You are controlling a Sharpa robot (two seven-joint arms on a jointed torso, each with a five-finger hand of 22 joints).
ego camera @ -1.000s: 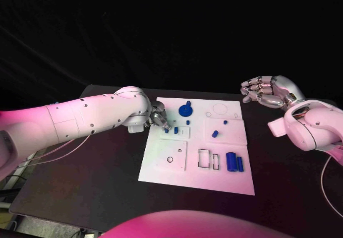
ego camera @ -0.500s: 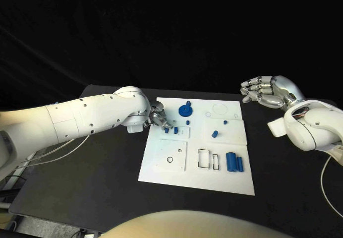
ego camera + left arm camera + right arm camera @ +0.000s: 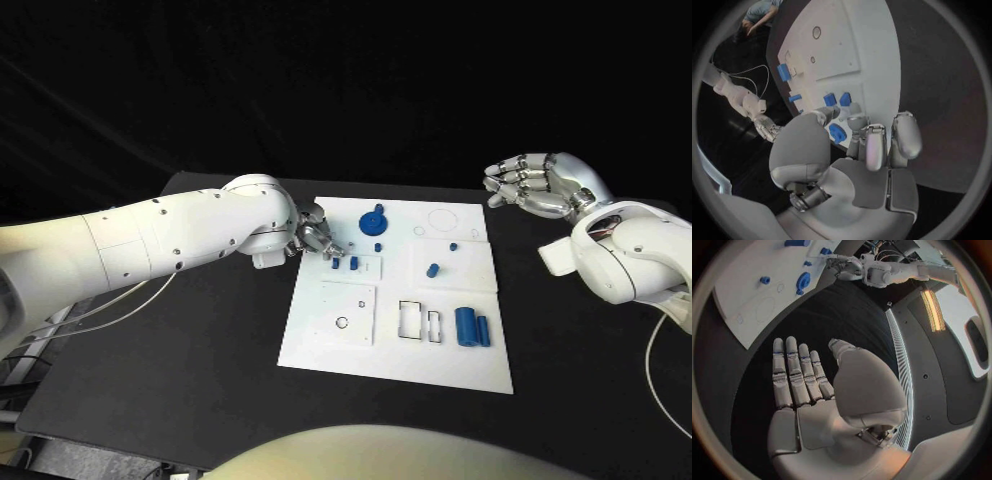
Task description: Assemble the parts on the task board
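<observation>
Nothing much has moved since a second ago: our left hand (image 3: 317,240) still sits over the back-left part of the task board (image 3: 368,350), and the small blue pegs (image 3: 346,264) next to it look the same as before. So we think this step is still going on and no new part has gone in yet. In the left wrist view our fingers (image 3: 870,147) are bent down over a blue part (image 3: 837,133), but the thumb and fingers are above it and do not touch it. The board lies in the middle of the black table (image 3: 188,370). It has little beds cut into it. The square plate by our left hand holds the pegs. Farther back stands a round blue gear (image 3: 376,219). Another square plate holds a short blue peg (image 3: 433,269). Near the front-right, two blue cylinders (image 3: 473,326) lie side by side, just beside two slots (image 3: 421,320) with nothing in them. Our right hand (image 3: 531,186) hangs well off to the right of the board, with its fingers straight, side by side, holding nothing.
</observation>
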